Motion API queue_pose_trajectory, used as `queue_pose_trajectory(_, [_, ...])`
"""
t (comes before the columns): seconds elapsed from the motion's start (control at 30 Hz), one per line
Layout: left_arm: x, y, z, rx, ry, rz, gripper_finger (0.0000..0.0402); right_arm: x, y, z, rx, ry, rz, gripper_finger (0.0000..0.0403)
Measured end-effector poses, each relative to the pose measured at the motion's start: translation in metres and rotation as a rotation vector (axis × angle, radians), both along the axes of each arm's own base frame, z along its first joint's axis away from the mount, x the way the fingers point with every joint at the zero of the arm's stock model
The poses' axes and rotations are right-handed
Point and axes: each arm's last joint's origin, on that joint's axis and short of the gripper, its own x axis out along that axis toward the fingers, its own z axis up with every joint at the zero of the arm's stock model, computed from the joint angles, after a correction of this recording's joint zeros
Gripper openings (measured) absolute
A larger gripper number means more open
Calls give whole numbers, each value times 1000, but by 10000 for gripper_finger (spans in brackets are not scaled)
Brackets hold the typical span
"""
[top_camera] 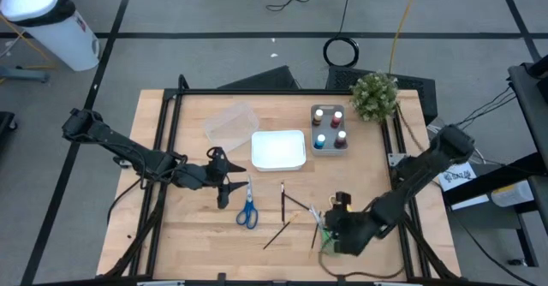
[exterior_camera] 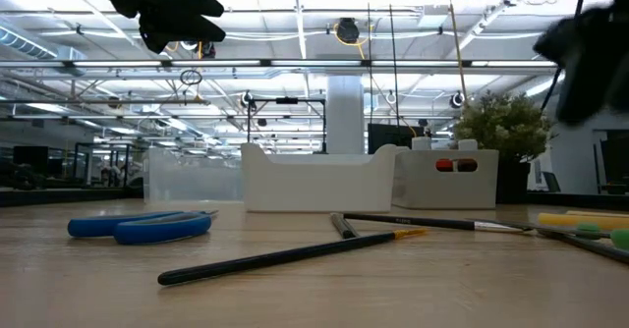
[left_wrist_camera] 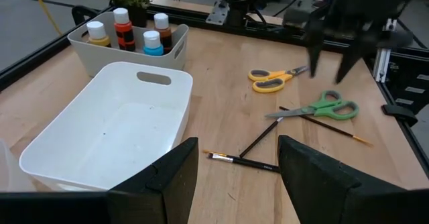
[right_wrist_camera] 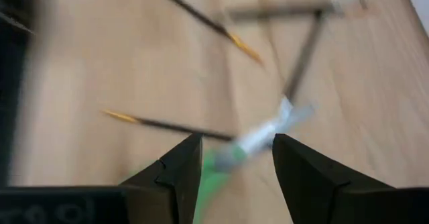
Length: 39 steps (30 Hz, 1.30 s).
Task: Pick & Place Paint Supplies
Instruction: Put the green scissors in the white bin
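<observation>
Brushes (top_camera: 283,202) lie beside blue scissors (top_camera: 247,209); both the left gripper (top_camera: 224,183) and right gripper (top_camera: 336,228) gape empty.

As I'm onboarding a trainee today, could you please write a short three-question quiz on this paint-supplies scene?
1. True or false: the white tray holds a brush.
2. Which scissors lie nearest the left gripper: A blue, B green, C yellow?
3. Fill in: the right gripper hovers open over the ____ scissors.

Key: 1 false, it is empty; 2 A; 3 green.
</observation>
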Motion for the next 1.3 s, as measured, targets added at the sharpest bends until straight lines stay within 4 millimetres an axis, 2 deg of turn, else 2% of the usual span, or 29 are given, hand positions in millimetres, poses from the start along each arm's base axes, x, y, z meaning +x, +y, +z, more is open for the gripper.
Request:
queue_pose_trajectory(0.13, [0,0,0,0,0,0,214,12,2,-23,25,126,-47,169])
queue_pose_trajectory(0.27, [0,0,0,3,0,0,214,24,3,-34,117,160,-49,176])
queue_pose_trajectory(0.37, [0,0,0,6,0,-1,214,26,2,-43,91,189,-52,177])
queue_pose_trajectory(0.73, [0,0,0,9,1,-3,214,26,3,-55,65,237,-74,171])
queue_pose_trajectory(0.93, [0,0,0,7,0,-2,214,24,2,-42,82,214,27,171])
queue_pose_trajectory(1.1, [0,0,0,11,1,-4,214,18,-2,-15,96,154,67,171])
queue_pose_trajectory(1.23, [0,0,0,14,2,-5,214,13,-5,1,133,97,10,171])
queue_pose_trajectory(1.3, [0,0,0,14,2,-5,214,12,-4,1,146,104,-17,171])
